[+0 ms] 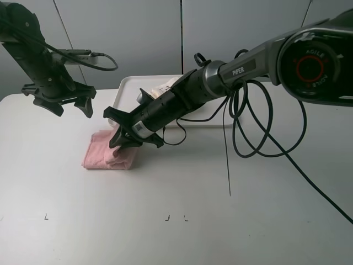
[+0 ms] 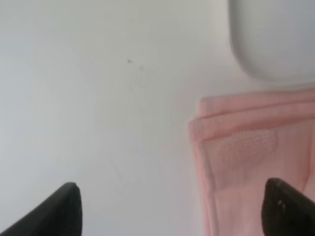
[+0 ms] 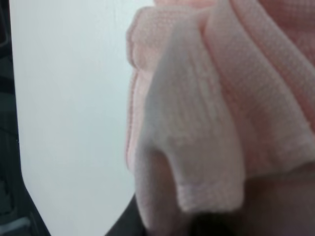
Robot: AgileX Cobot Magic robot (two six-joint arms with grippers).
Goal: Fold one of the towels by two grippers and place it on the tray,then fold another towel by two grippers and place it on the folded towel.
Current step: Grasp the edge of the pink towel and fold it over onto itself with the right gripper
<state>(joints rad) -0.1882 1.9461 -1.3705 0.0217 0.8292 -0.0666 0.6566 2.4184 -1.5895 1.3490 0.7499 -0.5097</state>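
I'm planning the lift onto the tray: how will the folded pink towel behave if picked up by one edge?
The pink towel looks soft and floppy; in the right wrist view its layers bunch and curl at the right gripper. Lifted by one edge, the folds would probably sag open. It seems light, and its terry texture should grip rather than slip.
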